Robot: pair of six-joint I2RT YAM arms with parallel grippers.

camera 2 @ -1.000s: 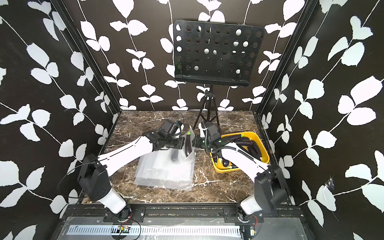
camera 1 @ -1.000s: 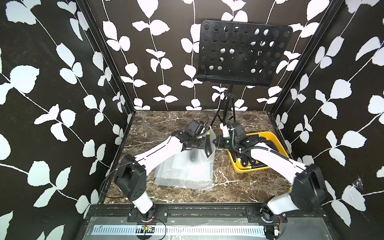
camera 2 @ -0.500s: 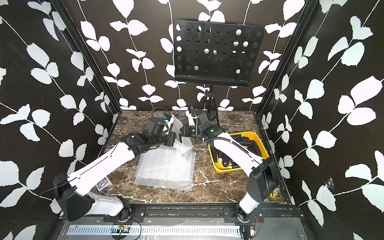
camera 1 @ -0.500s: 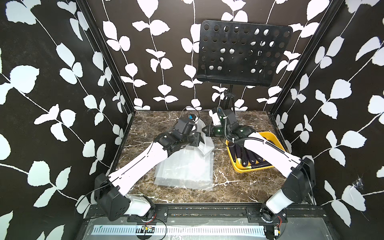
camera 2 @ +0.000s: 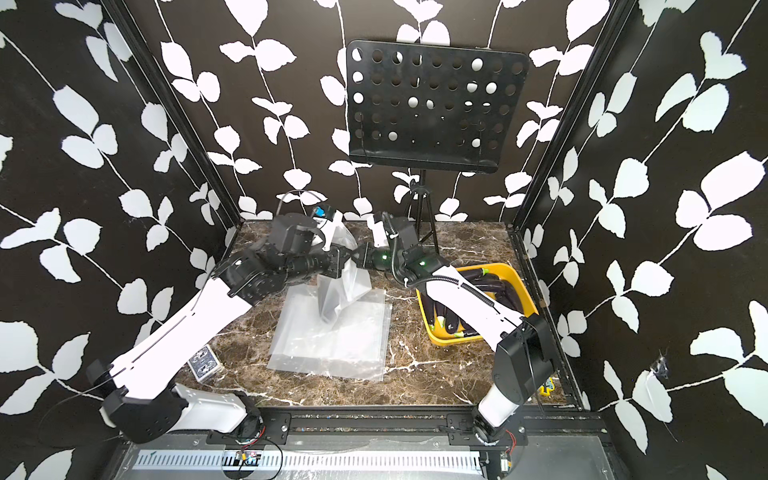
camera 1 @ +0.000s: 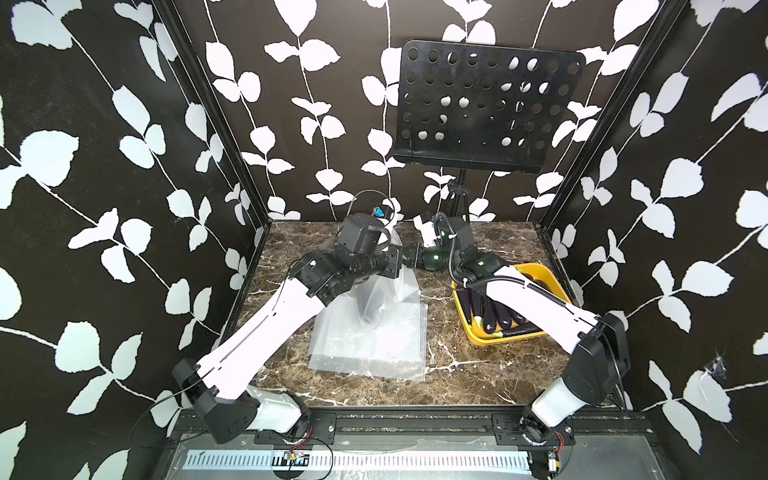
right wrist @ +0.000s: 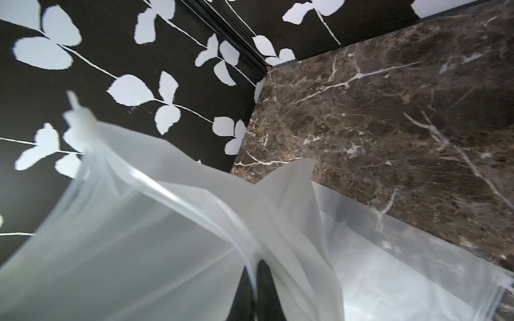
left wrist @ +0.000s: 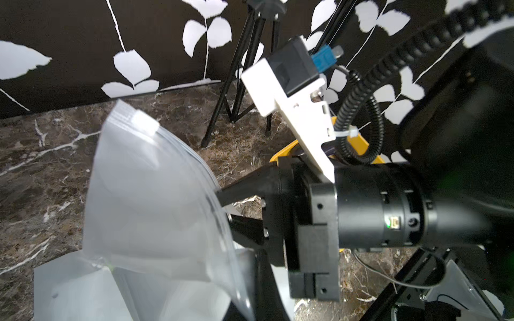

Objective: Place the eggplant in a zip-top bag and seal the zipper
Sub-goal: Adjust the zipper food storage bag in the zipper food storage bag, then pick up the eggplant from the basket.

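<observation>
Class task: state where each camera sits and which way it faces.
Top views: high at the front, looking down and back over table, left arm, right arm, yellow tray.
Left wrist: on the left arm, facing the right gripper and lifted bag.
Right wrist: on the right arm, looking along its own fingers toward the table's corner.
Shared: both wrist views show the right gripper pinching the lifted bag.

Zip-top bag (camera 1: 390, 295) is seen as clear glossy plastic; desk (camera 1: 478, 374) as polished veined marble; music stand (camera 1: 478, 156) as matt black perforated metal.

Right arm (camera 1: 536, 307) hides part of the yellow tray (camera 1: 498, 341) — bag (right wrist: 167, 236) blurred, cut off in right wrist view.
</observation>
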